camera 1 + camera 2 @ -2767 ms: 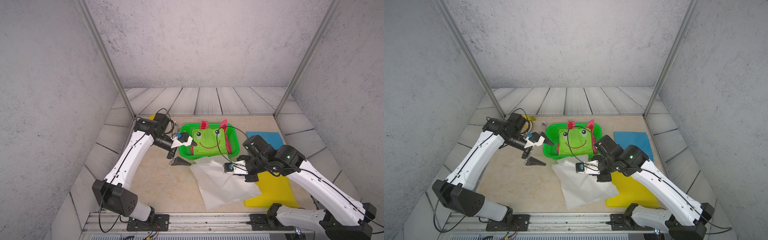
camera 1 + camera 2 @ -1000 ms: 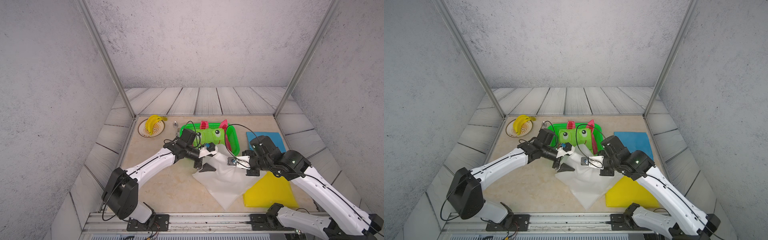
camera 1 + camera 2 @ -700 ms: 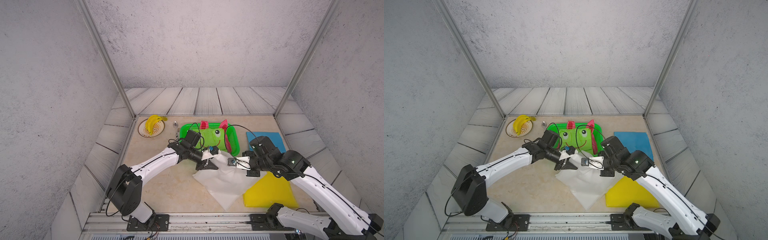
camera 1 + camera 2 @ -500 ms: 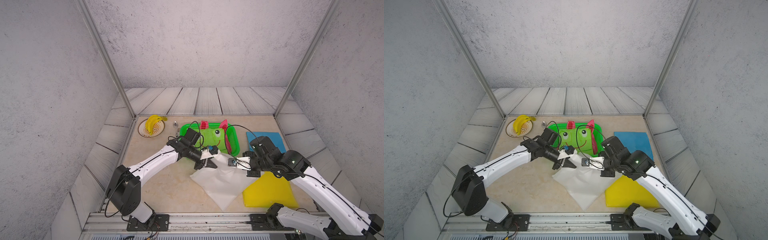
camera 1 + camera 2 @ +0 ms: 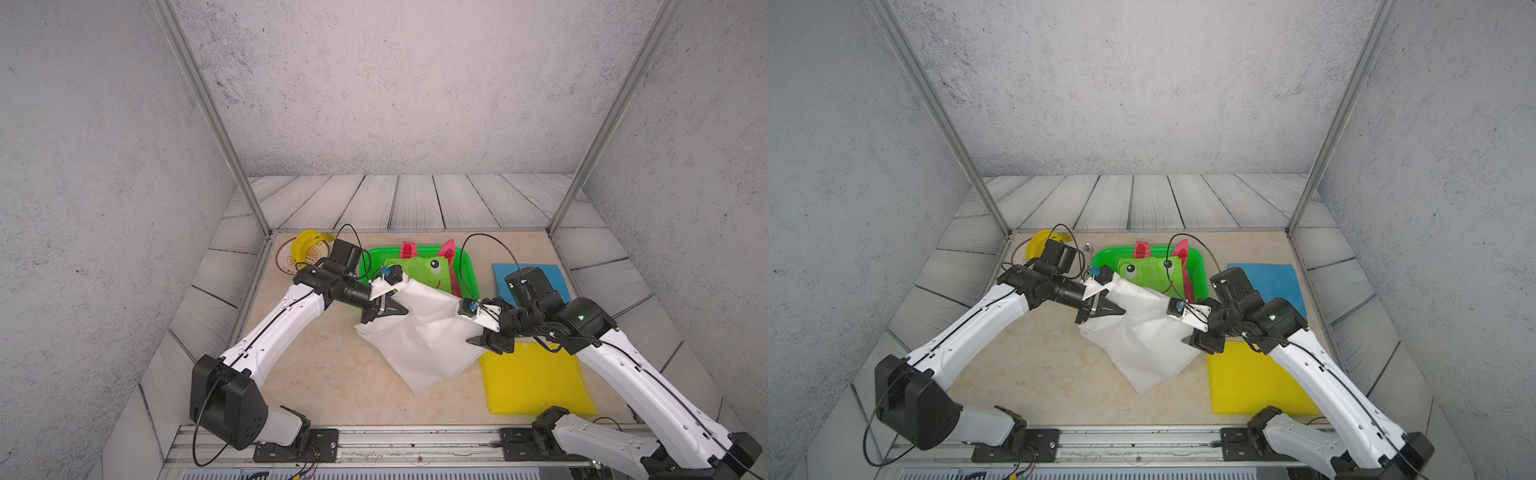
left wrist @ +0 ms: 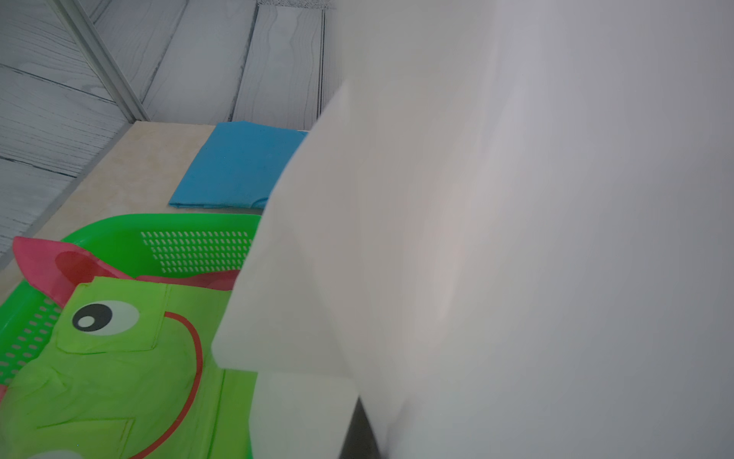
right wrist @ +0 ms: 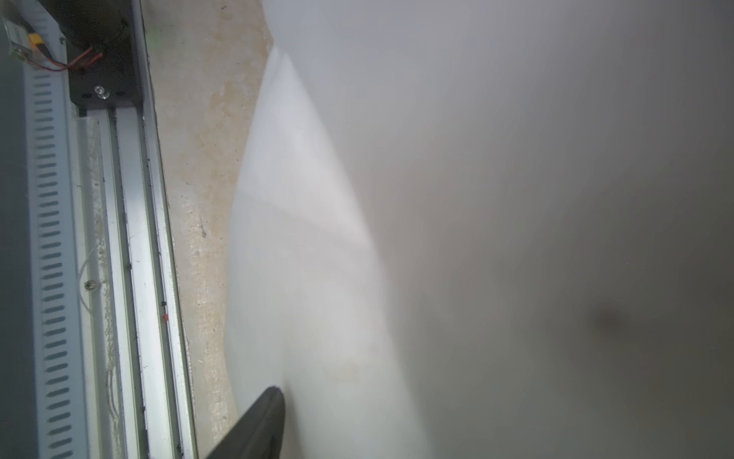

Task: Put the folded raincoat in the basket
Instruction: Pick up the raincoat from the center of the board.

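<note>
Left gripper [image 5: 388, 300] clamps raincoat [image 5: 424, 332] at its far-left corner. Right gripper [image 5: 482, 328] sits at its right edge; I can't tell its grip. Far edge overlaps basket [image 5: 468, 270] near rim, near corner on table. I'd lift level, clear the rim.

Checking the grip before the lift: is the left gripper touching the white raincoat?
Touching. In a top view the left gripper pinches a raised corner of the white raincoat.

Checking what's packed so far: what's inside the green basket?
A green frog-face raincoat with pink ears lies in the basket. The white raincoat covers the near edge; beneath is unseen.
</note>
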